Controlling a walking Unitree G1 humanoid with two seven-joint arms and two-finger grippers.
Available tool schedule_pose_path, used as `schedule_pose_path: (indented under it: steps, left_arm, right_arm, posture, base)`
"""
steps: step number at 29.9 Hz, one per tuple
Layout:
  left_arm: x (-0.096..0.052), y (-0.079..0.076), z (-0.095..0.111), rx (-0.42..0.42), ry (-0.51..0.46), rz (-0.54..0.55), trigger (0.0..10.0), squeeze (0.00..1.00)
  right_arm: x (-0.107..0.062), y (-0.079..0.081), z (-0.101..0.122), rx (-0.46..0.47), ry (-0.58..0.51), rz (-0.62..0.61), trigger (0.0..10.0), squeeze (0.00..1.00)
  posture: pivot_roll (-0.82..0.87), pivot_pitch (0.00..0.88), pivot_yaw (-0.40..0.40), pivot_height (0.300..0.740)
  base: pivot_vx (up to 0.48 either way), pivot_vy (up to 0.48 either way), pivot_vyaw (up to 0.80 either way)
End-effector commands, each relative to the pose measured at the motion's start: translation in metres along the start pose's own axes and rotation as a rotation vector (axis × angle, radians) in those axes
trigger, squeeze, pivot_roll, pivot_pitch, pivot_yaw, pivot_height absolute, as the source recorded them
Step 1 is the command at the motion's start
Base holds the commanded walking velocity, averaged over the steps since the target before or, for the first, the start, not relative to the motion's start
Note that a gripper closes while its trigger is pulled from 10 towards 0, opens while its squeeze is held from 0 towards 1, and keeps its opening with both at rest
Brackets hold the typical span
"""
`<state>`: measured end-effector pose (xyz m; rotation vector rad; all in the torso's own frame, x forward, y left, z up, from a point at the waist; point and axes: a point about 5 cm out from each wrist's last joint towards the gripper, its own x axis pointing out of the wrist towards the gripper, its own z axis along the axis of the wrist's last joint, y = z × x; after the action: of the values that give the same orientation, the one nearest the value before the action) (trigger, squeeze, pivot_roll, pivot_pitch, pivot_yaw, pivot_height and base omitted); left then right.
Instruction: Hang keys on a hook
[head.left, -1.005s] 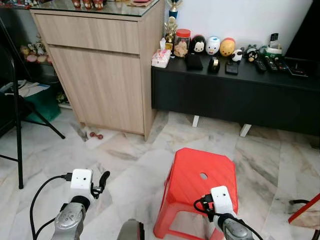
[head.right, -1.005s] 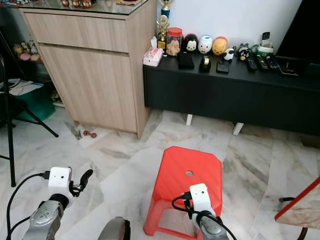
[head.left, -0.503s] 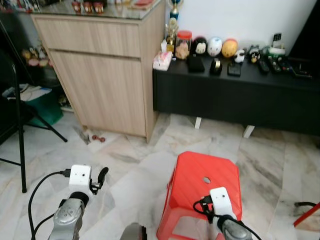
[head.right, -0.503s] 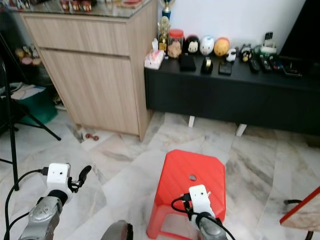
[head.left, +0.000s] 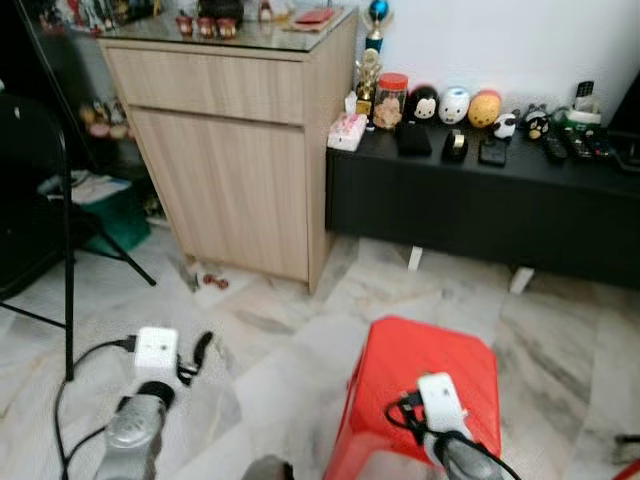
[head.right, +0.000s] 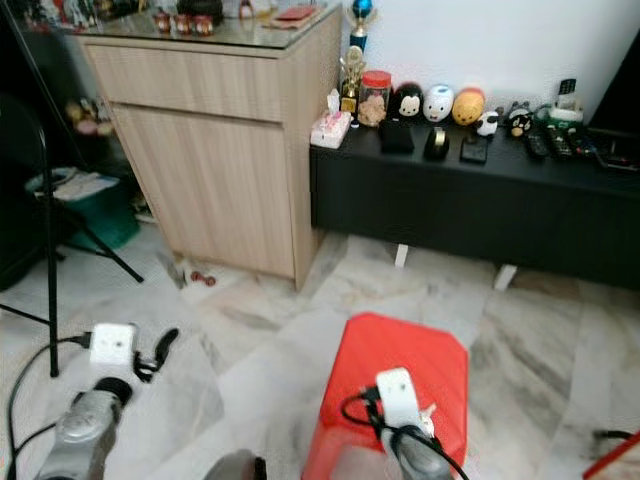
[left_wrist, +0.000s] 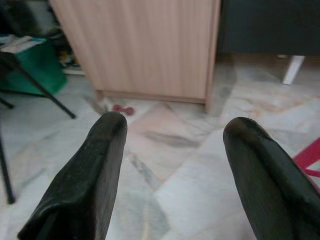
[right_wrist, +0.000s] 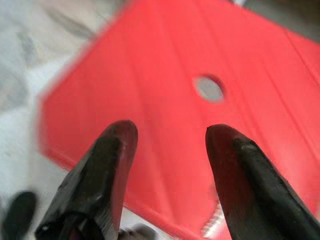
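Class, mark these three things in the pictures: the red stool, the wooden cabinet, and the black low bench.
Stool (head.left: 420, 375), left eye view, on its seat top.
Cabinet (head.left: 235, 190), left eye view, on its door front.
Bench (head.right: 470, 210), right eye view, on its front panel.

Keys, hook: indiscernible at this range

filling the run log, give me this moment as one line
left hand: open, empty, over marble floor | right hand: open, empty, above red stool | keys, hook: not seen

A bright red plastic stool (head.left: 425, 375) stands on white grey-veined marble floor (head.left: 290, 330), by a light-wood-grain cabinet (head.left: 230, 150) and matte black low console (head.left: 480, 200).
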<state>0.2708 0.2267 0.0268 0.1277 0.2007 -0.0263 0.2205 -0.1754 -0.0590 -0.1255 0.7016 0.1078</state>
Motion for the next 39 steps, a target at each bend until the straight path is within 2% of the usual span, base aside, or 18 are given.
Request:
schedule_pose_path:
  steps: [1, 5, 6, 8, 10, 12, 18, 23, 25, 26, 35, 36, 37, 38, 39]
  left_arm:
    - [-0.001, 0.008, 0.001, 0.011, 0.001, 0.018, 10.0, 0.0]
    - [-0.001, 0.008, 0.001, 0.006, -0.003, 0.024, 10.0, 0.0]
    - [-0.001, 0.009, 0.001, 0.007, -0.004, 0.026, 10.0, 0.0]
    - [-0.001, 0.009, 0.001, 0.007, -0.005, 0.027, 10.0, 0.0]
    - [-0.003, 0.01, 0.001, 0.008, -0.007, 0.032, 10.0, 0.0]
    - [-0.003, 0.011, 0.0, 0.009, -0.007, 0.035, 10.0, 0.0]
    - [-0.007, 0.01, -0.001, 0.01, -0.01, 0.042, 10.0, 0.0]
    - [-0.011, 0.007, -0.002, 0.008, -0.016, 0.044, 10.0, 0.0]
    - [-0.013, 0.006, -0.003, 0.008, -0.017, 0.044, 10.0, 0.0]
    - [-0.014, 0.006, -0.003, 0.007, -0.017, 0.046, 10.0, 0.0]
    - [-0.019, 0.005, -0.004, 0.002, -0.017, 0.055, 10.0, 0.0]
    - [-0.019, 0.004, -0.004, 0.001, -0.017, 0.055, 10.0, 0.0]
    - [-0.019, 0.004, -0.004, 0.001, -0.017, 0.055, 10.0, 0.0]
    - [-0.02, 0.004, -0.004, 0.0, -0.017, 0.056, 10.0, 0.0]
    - [-0.02, 0.003, -0.004, 0.0, -0.018, 0.056, 10.0, 0.0]
  right_arm:
    - [0.004, 0.007, 0.01, 0.015, -0.03, 0.013, 10.0, 0.0]
    - [0.004, 0.0, 0.01, 0.029, -0.022, -0.052, 10.0, 0.0]
    - [0.004, -0.006, 0.011, 0.082, -0.022, -0.108, 10.0, 0.0]
    - [0.004, -0.01, 0.011, 0.117, -0.022, -0.139, 10.0, 0.0]
    - [0.003, -0.021, 0.012, 0.233, -0.015, -0.231, 10.0, 0.0]
    - [0.002, -0.026, 0.011, 0.276, -0.007, -0.271, 10.0, 0.0]
    - [0.0, -0.029, 0.003, 0.245, 0.045, -0.252, 10.0, 0.0]
    - [0.002, -0.015, -0.003, 0.185, 0.098, -0.124, 10.0, 0.0]
    - [0.002, -0.015, -0.003, 0.176, 0.102, -0.126, 10.0, 0.0]
    - [0.002, -0.014, -0.004, 0.177, 0.107, -0.126, 10.0, 1.0]
    - [0.006, -0.009, 0.007, 0.153, 0.102, -0.087, 10.0, 1.0]
    - [0.007, -0.009, 0.008, 0.153, 0.1, -0.087, 10.0, 0.9]
    - [0.007, -0.009, 0.008, 0.153, 0.1, -0.087, 10.0, 0.9]
    - [0.008, -0.008, 0.011, 0.15, 0.095, -0.082, 10.0, 0.03]
    - [0.009, -0.007, 0.014, 0.146, 0.091, -0.076, 10.0, 0.0]
  posture:
    - [0.19, 0.031, -0.026, 0.641]
    - [0.2, 0.032, -0.03, 0.641]
    - [0.2, 0.034, -0.03, 0.641]
    - [0.2, 0.035, -0.03, 0.641]
    - [0.2, 0.04, -0.031, 0.641]
    - [0.2, 0.042, -0.031, 0.641]
    - [0.2, 0.065, -0.042, 0.641]
    - [0.2, 0.101, -0.056, 0.641]
    - [0.2, 0.106, -0.06, 0.641]
    - [0.21, 0.113, -0.062, 0.641]
    - [0.21, 0.154, -0.071, 0.641]
    - [0.21, 0.154, -0.071, 0.641]
    - [0.21, 0.154, -0.071, 0.641]
    - [0.21, 0.164, -0.074, 0.641]
    - [0.21, 0.165, -0.076, 0.641]
  base:
    - [0.27, 0.0, 0.0]
    - [0.0, 0.0, 0.0]
    - [0.0, 0.0, 0.0]
    - [0.0, 0.0, 0.0]
    - [0.0, 0.0, 0.0]
    - [0.0, 0.0, 0.0]
    - [0.0, 0.0, 0.0]
    - [0.0, 0.0, 0.0]
    - [0.0, 0.0, 0.0]
    - [0.0, 0.0, 0.0]
    - [0.0, 0.0, 0.0]
    - [0.0, 0.0, 0.0]
    - [0.0, 0.0, 0.0]
    - [0.0, 0.0, 0.0]
    - [0.0, 0.0, 0.0]
